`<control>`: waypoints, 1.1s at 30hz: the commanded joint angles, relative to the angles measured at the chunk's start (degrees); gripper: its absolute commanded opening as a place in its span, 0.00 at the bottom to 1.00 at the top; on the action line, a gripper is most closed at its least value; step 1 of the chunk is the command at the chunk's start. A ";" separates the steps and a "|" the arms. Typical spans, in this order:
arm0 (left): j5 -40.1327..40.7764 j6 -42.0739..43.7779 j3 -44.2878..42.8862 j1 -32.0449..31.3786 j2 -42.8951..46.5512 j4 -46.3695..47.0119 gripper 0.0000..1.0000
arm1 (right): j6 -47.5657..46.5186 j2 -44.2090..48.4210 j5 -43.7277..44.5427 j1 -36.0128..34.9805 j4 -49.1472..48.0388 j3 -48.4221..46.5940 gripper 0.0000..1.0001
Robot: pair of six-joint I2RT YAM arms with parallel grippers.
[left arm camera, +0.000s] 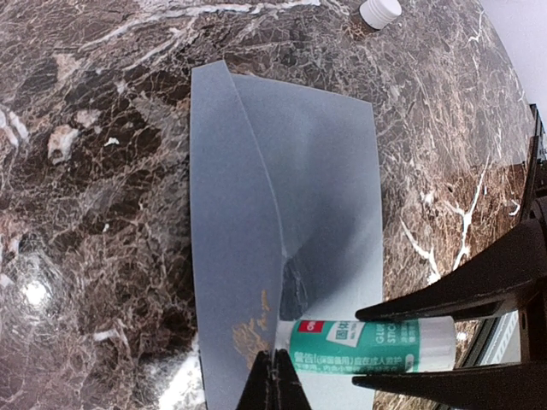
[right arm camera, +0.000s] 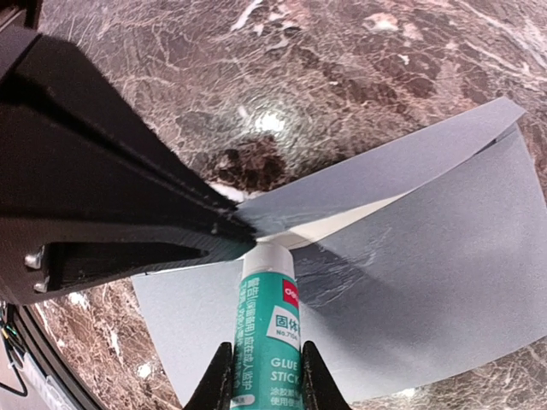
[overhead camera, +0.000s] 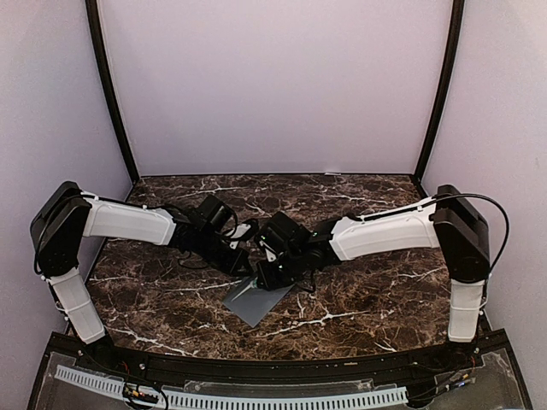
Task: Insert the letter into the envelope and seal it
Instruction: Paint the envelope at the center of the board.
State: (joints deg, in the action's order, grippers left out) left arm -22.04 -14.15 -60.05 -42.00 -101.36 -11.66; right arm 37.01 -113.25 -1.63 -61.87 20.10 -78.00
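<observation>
**Tools.** Right gripper (right arm camera: 265,366): pinches a glue stick (right arm camera: 267,312) by its barrel, white tip aimed under the raised flap (right arm camera: 385,175). Left gripper (right arm camera: 239,232): fingers pressed together on the flap's point, holding it up.

**Item.** Envelope (left arm camera: 316,171): grey, flat on the marble table (left arm camera: 85,171), mid-table between the arms. Letter (right arm camera: 332,225): only a cream sliver shows at the mouth, apparently tucked inside.

**Handling.** Likely light, thin and limp, creasing easily and sliding on polished stone. Best held at the flap's point or edge; press gently.

**Markings.** Green label: "GLUE STIC…", "NO.7…", Chinese characters, small red logo unreadable.

**Loose.** White cap (left arm camera: 379,10), well apart.
</observation>
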 commanded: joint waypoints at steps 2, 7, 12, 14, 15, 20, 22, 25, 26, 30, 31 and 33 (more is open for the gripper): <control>-1.04 0.59 -0.36 0.20 0.66 -0.70 0.00 | 1.09 1.02 3.65 1.05 2.50 0.53 0.00; -1.18 0.78 -0.34 0.17 0.51 -0.57 0.00 | 1.15 1.23 4.08 2.26 2.58 0.98 0.00; -1.38 0.75 -0.36 0.21 0.34 -0.64 0.00 | 1.22 1.63 4.35 3.41 2.56 1.82 0.00; -1.39 0.79 -0.42 0.26 0.29 -0.63 0.00 | 1.22 1.87 4.55 3.88 2.66 2.08 0.00; -1.36 0.79 -0.46 0.21 0.22 -0.64 0.00 | 1.22 2.03 4.64 4.03 2.61 2.20 0.00; -1.42 0.79 -0.45 0.16 0.01 -0.64 0.00 | 0.99 2.29 4.77 4.85 2.52 2.50 0.00; -1.38 0.79 -0.47 0.16 -0.06 -0.64 0.00 | 0.60 2.45 4.65 4.91 2.36 2.41 0.00; -1.12 0.73 -0.49 0.17 -0.14 -0.64 0.00 | -1.18 3.81 3.38 4.85 1.15 2.79 0.00; -1.10 0.72 -0.55 0.16 -0.22 -0.64 0.00 | -1.81 4.50 2.95 4.79 1.03 2.84 0.00; -1.04 0.43 -0.57 0.20 -0.20 -0.63 0.00 | -3.70 6.72 2.95 4.30 3.54 1.65 0.00; -1.00 0.39 -0.58 0.17 -0.17 -0.71 0.00 | -3.88 6.93 3.15 4.16 4.57 1.18 0.00; -0.99 0.31 -0.55 0.16 -0.15 -0.68 0.00 | -4.01 6.91 3.33 3.65 6.54 0.25 0.00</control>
State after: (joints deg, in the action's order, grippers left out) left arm -22.11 -14.13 -60.05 -41.95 -101.36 -11.64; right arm 34.68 -109.08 1.28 -57.39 23.09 -75.85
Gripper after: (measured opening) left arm 0.007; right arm 0.187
